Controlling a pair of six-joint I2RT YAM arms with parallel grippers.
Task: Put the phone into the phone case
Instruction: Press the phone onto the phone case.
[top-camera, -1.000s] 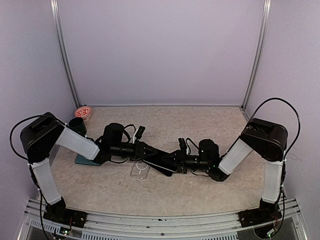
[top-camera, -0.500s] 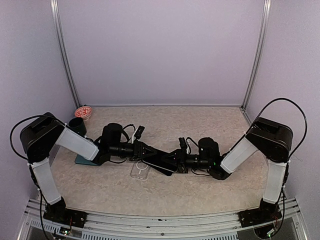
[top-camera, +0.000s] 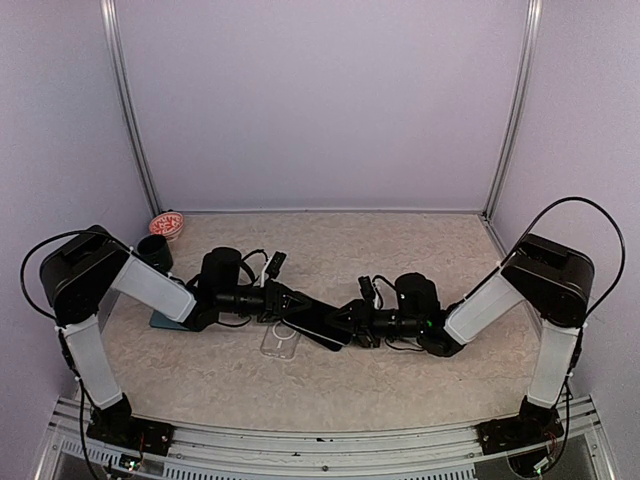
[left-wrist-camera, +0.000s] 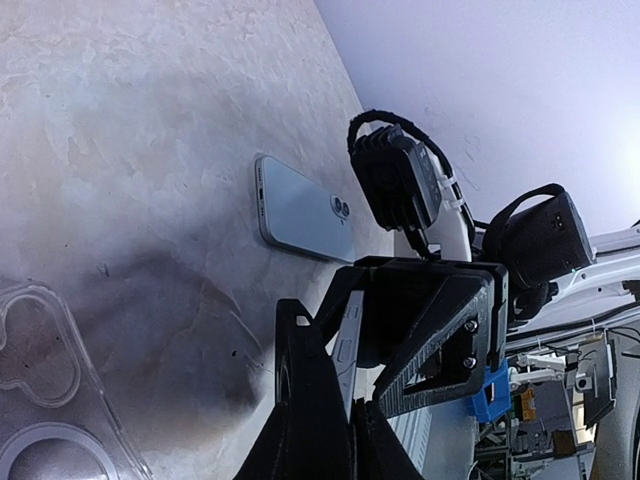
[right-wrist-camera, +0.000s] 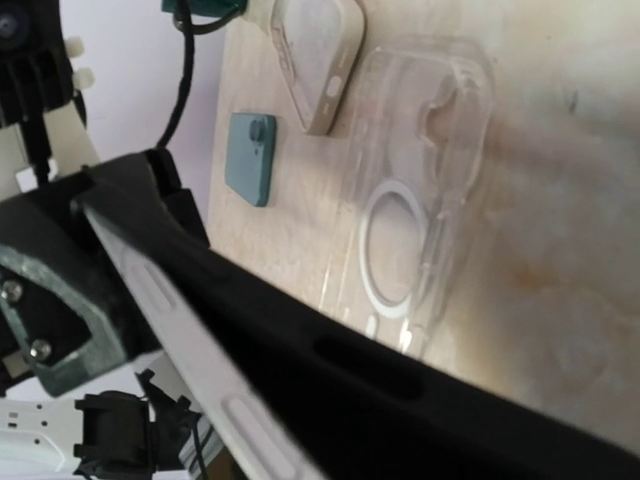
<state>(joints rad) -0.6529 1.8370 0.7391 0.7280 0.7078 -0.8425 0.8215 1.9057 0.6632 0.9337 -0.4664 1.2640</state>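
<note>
Right now you are carrying the phone between both claws, apparently just above the table. The left gripper is clamping its upper-left end and the right gripper is clamping its lower-right end. The phone's long axis is running diagonally across the centre of the top view. The phone case is held up against the phone between the claws. Its long axis is nearly in line with the phone's, so I judge you are needing little turn of the phone to line them up. The phone is showing as a dark, rigid slab with a silvery edge and raised side buttons. The case is showing as a thin black shell with a slot in its side.
</note>
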